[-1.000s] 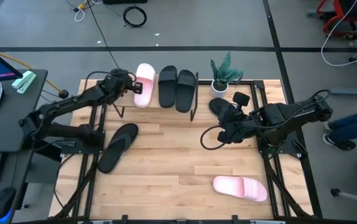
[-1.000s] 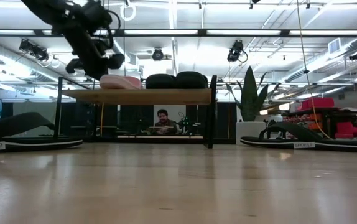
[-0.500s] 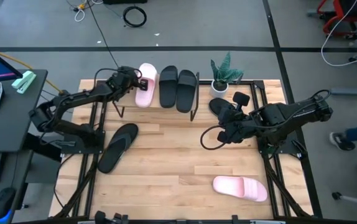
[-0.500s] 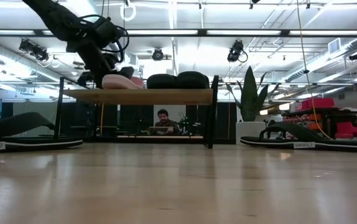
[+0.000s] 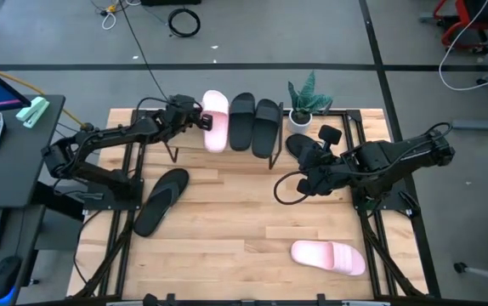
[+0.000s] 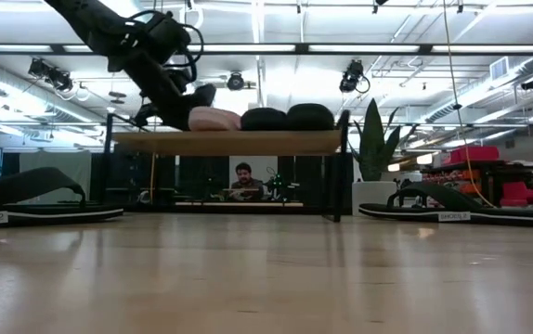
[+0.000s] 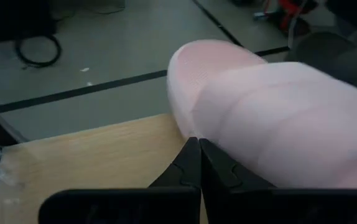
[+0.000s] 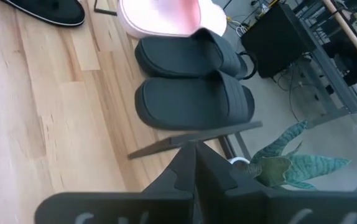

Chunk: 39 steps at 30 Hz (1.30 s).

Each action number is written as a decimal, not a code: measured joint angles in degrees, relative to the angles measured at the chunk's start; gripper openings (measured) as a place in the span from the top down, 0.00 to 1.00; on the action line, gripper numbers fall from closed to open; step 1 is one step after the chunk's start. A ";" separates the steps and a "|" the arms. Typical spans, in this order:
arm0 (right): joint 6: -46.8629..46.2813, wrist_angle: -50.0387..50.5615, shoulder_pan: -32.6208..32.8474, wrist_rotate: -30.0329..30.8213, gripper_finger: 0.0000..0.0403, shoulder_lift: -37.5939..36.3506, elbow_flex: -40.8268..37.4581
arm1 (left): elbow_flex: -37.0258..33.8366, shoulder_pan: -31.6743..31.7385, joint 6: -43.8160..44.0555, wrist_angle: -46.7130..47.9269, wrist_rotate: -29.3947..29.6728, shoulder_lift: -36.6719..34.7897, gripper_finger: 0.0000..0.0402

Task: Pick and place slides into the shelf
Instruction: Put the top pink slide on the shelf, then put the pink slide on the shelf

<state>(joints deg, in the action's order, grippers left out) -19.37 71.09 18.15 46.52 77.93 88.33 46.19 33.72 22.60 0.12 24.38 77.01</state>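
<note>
Risk: shelf (image 5: 184,143) skids under your left gripper (image 5: 198,121).
Its fingers look pressed together against the pink slide (image 5: 216,120); further pushing could crowd the black slides (image 5: 255,125) off. Right gripper (image 5: 309,180), closed, waits.

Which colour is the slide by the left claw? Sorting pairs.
Pale pink slide, clearest in the high view.

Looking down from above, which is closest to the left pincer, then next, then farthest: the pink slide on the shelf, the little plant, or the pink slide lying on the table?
1. Pink slide on the shelf: right at the left pincer.
2. Plant: past the shelf's far end.
3. Pink slide on the table: far corner by the right arm.
</note>
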 joint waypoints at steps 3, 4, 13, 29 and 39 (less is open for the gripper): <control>-0.59 0.02 0.00 -0.02 0.98 0.00 0.01 | 0.30 0.01 -0.28 1.39 0.13 -0.02 1.00; -1.11 0.01 0.00 -0.03 0.97 0.00 0.01 | 0.31 0.05 -0.40 2.39 0.30 -0.02 1.00; -4.05 -0.01 1.35 -6.97 0.99 0.00 -0.86 | 1.80 -0.51 -2.18 4.44 0.96 -0.28 0.99; -61.35 -0.77 32.56 -21.42 0.99 0.04 -25.23 | 28.60 -15.63 -12.34 31.45 -2.63 -4.81 0.97; -102.46 -4.85 48.36 -42.70 1.00 2.45 -30.18 | 28.34 -34.37 -12.86 31.88 -6.75 -3.68 0.99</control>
<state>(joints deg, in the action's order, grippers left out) -121.83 66.24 66.51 3.83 80.38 58.15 74.52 -0.65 9.74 32.00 17.63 73.33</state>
